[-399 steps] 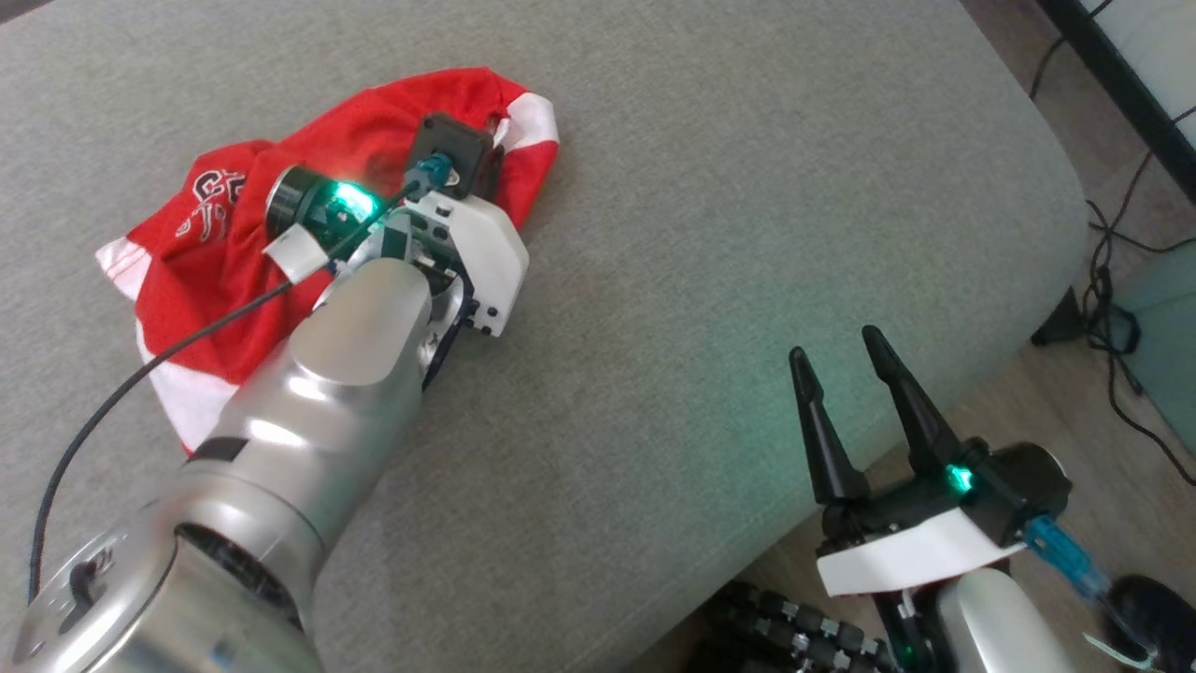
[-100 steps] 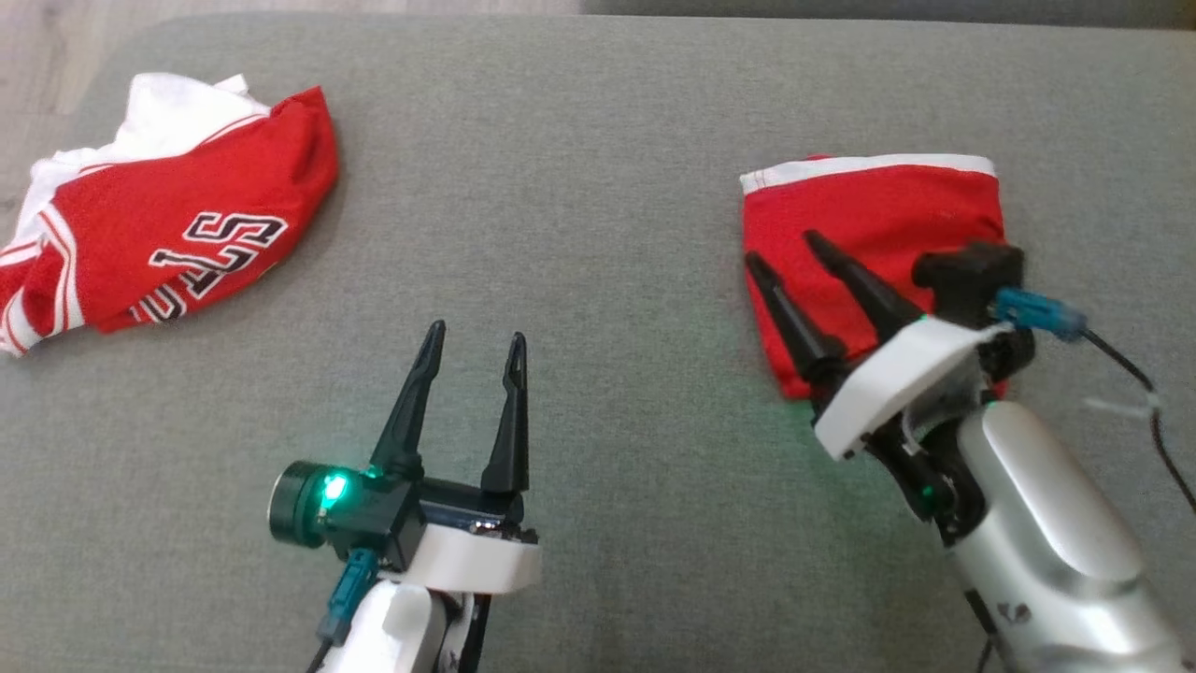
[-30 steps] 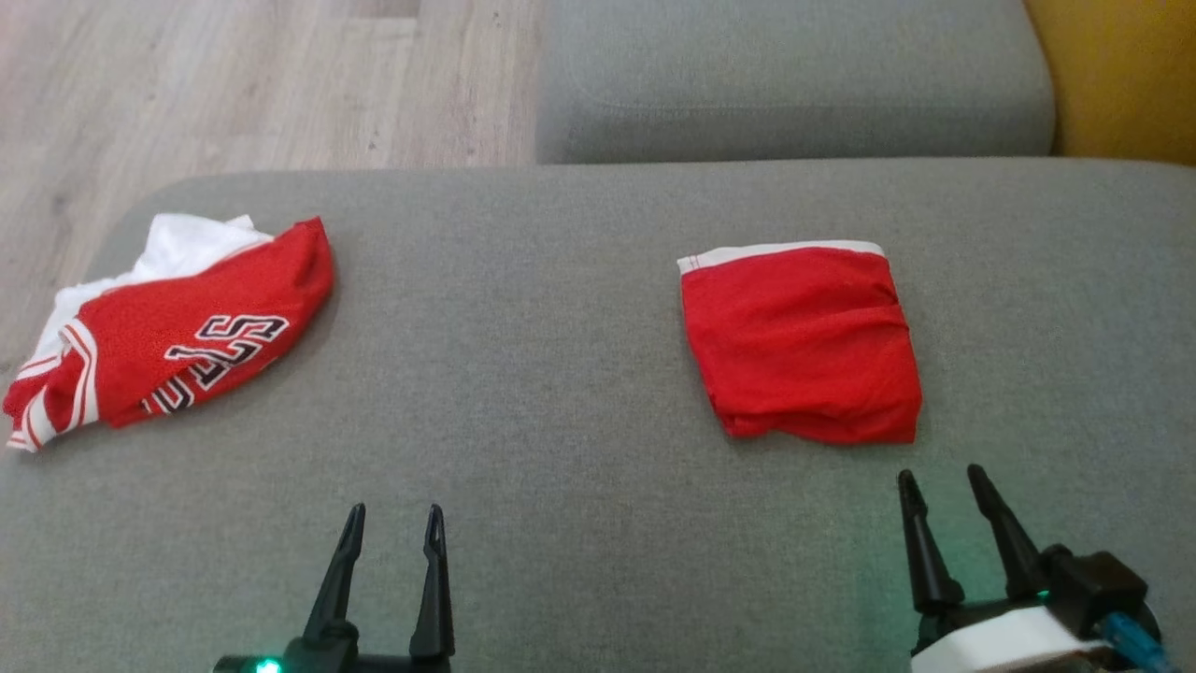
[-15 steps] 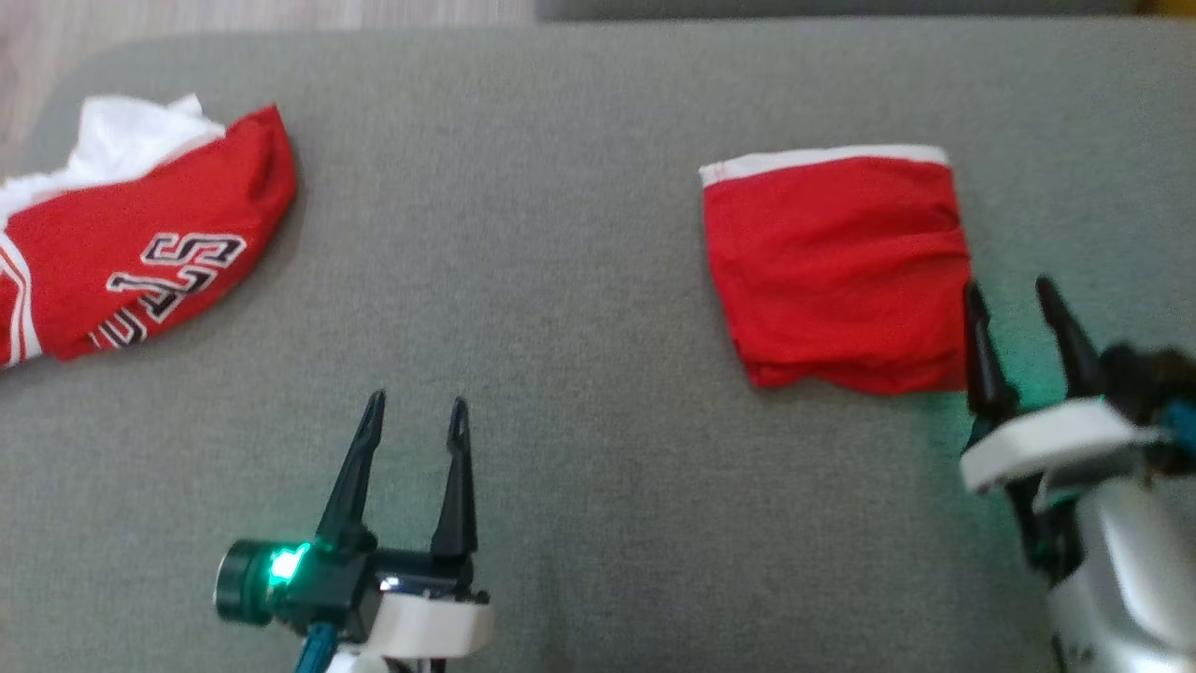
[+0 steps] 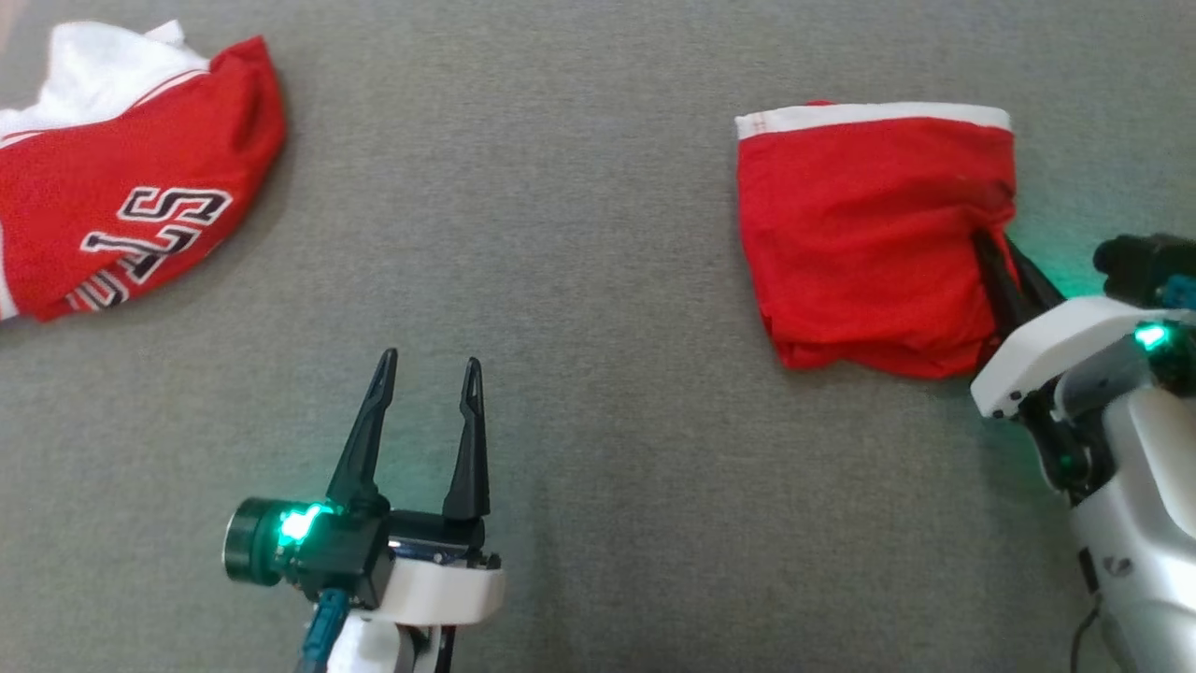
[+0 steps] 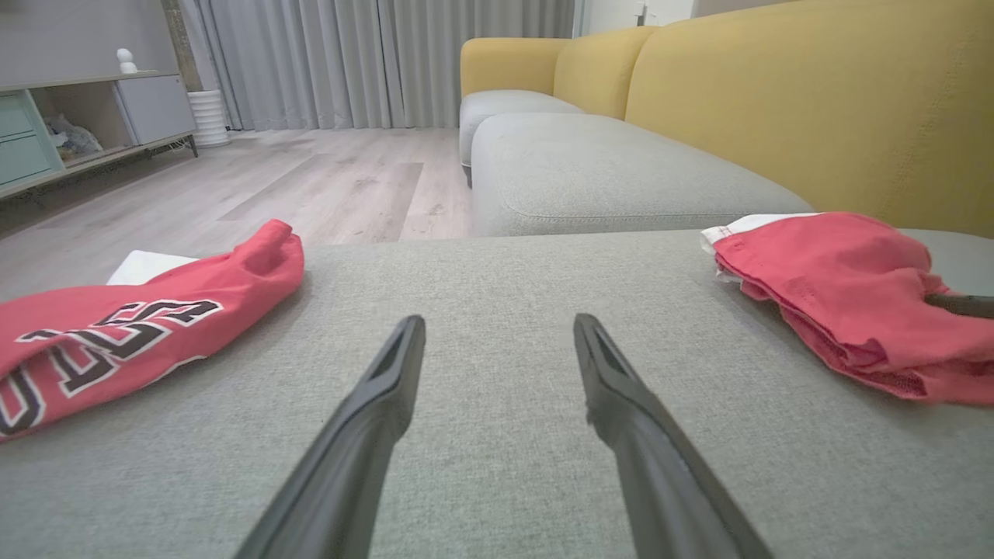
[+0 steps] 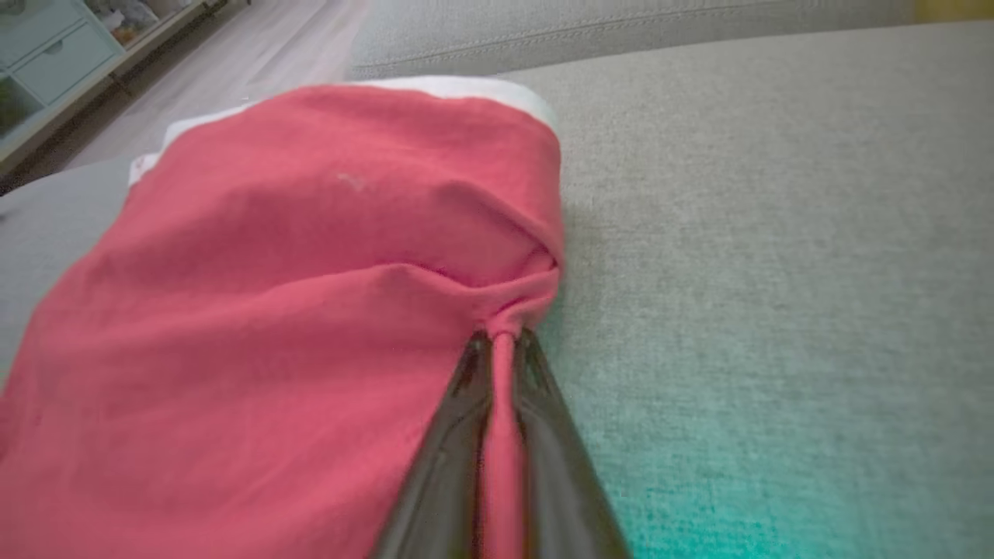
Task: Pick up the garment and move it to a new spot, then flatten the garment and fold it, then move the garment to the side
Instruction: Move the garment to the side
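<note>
- Our right gripper [image 7: 501, 341] reaches in from the right, clamped on a bunched fold at the right edge of the folded red garment [image 5: 869, 234], which lies on the grey cushion [image 5: 579, 280].
- Our left gripper [image 5: 430, 360] hovers, jaws apart, holding nothing.
- A crumpled red-and-white lettered jersey [image 5: 131, 196] lies far left.
- The cushion's weave is coarse.

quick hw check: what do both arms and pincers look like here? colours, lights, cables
Left pincer: two long tapered black fingers, black base, round cap glowing green, white cover, teal connector beneath. Right pincer: same black fingers, white shell, green light, black block on top, silver forearm.
</note>
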`<state>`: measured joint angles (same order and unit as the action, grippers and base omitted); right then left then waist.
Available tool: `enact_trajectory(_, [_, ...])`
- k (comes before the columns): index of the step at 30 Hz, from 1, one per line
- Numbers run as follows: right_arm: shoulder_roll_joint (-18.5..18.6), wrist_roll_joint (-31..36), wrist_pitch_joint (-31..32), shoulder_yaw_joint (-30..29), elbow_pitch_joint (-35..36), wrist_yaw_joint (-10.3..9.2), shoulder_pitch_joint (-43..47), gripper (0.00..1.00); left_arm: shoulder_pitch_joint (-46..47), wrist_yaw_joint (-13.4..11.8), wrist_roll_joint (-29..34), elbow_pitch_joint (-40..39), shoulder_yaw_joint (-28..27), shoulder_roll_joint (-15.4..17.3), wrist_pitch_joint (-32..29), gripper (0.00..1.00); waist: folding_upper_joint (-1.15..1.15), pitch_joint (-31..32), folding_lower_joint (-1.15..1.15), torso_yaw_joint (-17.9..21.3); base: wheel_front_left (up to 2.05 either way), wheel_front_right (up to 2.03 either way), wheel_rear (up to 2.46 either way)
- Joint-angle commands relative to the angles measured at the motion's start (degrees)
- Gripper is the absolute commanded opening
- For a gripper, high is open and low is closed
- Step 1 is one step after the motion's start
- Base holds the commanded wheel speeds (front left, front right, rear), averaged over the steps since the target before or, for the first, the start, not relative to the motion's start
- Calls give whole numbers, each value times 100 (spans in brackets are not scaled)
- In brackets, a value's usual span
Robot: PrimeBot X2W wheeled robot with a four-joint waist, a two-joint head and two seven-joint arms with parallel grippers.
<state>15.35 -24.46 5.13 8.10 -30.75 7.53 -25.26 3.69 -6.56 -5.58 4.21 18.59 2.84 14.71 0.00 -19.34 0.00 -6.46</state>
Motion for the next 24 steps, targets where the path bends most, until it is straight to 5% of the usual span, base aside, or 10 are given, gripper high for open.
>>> enact_trajectory(1, [145, -83, -12, 127, 198, -4, -49, 0, 168, -36, -32, -156, -147, 4, 29, 100, 0, -31, 0, 101, 0, 0, 0])
enact_trajectory(7, [674, -304, -13, 124, 611, -4, -180, 0, 262, 49, 87, -184, -224, 9, 29, 100, 0, -244, 0, 556, 0, 0, 0])
enact_trajectory(13, [1609, -201, 207, -223, 876, -4, -308, 0, 546, 207, 256, -257, -269, 77, 29, 100, 0, -708, 0, 958, 0, 0, 0])
enact_trajectory(19, [2509, 247, 281, -841, 892, -4, -652, 0, 1089, 451, 417, -265, -161, 143, 29, 100, 0, -1340, 0, 1087, 0, 0, 0])
enact_trajectory(24, [2774, 612, 348, -1283, 970, -4, -797, 0, 1376, 499, 463, -270, -108, 133, 29, 100, 0, -1626, 0, 1058, 0, 0, 0])
